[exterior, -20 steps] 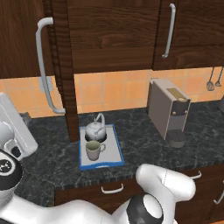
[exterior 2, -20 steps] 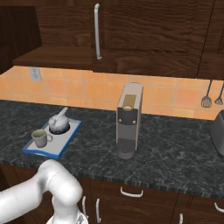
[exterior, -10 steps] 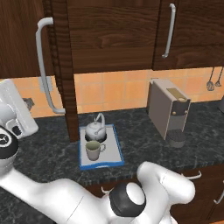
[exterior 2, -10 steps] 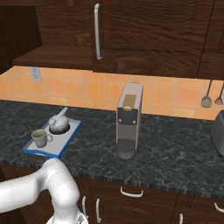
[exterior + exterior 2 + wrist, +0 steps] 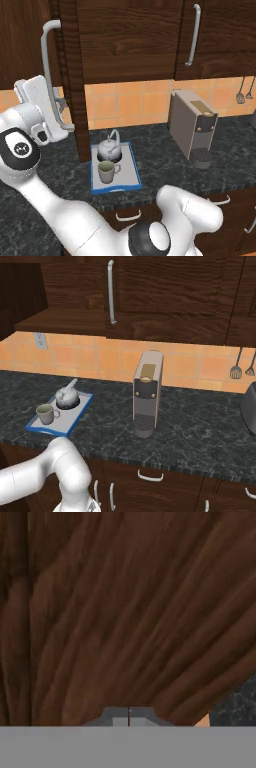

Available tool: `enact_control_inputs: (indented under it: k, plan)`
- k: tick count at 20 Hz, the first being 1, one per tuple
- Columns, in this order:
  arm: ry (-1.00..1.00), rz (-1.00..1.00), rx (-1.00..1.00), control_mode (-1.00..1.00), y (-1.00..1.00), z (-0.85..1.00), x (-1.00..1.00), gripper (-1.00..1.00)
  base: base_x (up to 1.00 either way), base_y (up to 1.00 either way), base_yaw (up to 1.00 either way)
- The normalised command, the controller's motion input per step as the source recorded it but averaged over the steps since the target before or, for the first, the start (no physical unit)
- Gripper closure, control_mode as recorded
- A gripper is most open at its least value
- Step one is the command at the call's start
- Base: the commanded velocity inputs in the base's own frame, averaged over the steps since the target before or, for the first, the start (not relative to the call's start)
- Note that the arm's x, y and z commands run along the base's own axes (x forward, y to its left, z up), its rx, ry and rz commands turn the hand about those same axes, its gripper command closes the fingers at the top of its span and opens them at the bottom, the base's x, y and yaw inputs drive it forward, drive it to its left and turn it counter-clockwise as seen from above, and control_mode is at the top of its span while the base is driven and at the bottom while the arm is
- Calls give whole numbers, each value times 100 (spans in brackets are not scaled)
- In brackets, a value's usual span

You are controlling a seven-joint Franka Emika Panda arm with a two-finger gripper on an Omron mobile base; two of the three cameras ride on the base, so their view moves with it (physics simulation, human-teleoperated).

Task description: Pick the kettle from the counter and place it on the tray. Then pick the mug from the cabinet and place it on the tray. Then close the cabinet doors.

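At the open door, pincer: the gripper (image 5: 129, 714) has its two tips pressed together with nothing between them, and dark wood grain sits right in front of them in the hand view.
Hand position: in the left base view the white hand is up against the open left door (image 5: 70, 75), next to its long grey bar handle (image 5: 50, 75); I cannot tell whether the tips actually touch the wood.
Left door: it stands swung out, edge-on to the left base camera, so it is not yet closed.
Right door: the door (image 5: 210, 35) with its own bar handle looks flush with the cabinet (image 5: 125, 40), so judged already shut.
Kettle: the kettle (image 5: 109, 149) stands upright on the back half of the tray (image 5: 131, 172); this step looks done.
Mug: the mug (image 5: 106, 171) stands on the tray's front half, just in front of the kettle, handle to the right; this step looks done too.
Tray: it rests flat on the counter (image 5: 160, 165), left of the coffee machine (image 5: 191, 127) and well apart from it.
Left to do: judged only the door closing remains, by pushing the open left door round until it meets the cabinet front.
Risk: a closed pincer pushing on flat wood could slide off along the panel.
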Motion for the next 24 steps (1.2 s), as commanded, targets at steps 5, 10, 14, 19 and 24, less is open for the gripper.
enact_control_inputs:
  k: [5,10,14,19,24]
  plan:
    - [-20,-3,3,-100,-100,6,20,100,0,0,0]
    - [-6,0,12,-100,-94,1,22,100,0,0,0]
    - [-2,3,18,-100,-47,18,4,100,0,0,0]
    - [-21,23,24,-100,-28,77,5,100,0,0,0]
    - [-24,36,10,-100,-13,48,16,100,0,0,0]
